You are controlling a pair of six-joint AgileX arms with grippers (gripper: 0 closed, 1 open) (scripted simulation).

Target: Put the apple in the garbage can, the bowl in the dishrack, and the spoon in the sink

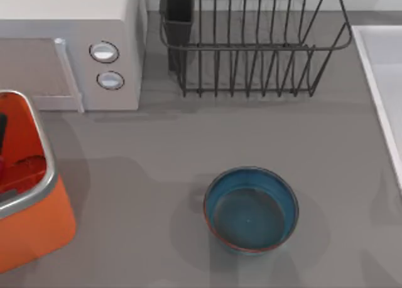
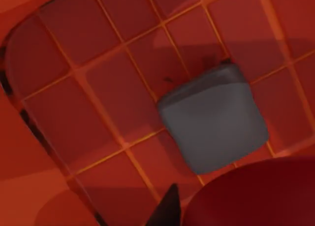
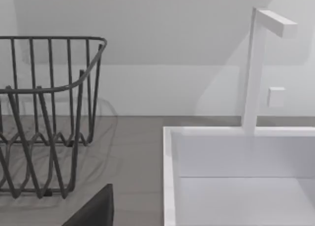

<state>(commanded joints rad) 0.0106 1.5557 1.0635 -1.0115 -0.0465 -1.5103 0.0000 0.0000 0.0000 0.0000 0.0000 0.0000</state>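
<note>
Low inside the garbage can (image 1: 38, 225), the left gripper (image 2: 197, 216) seems to clench the apple (image 2: 256, 196) in its fingers, and withdrawing before letting go would carry it back out, while the bowl (image 1: 251, 209) waits on the worktop (image 1: 157, 144) well to the can's right.

Left tool (image 1: 2, 136) at top view's far left edge, aimed downward. Right tool (image 3: 94, 211) low, wrist held level.
</note>
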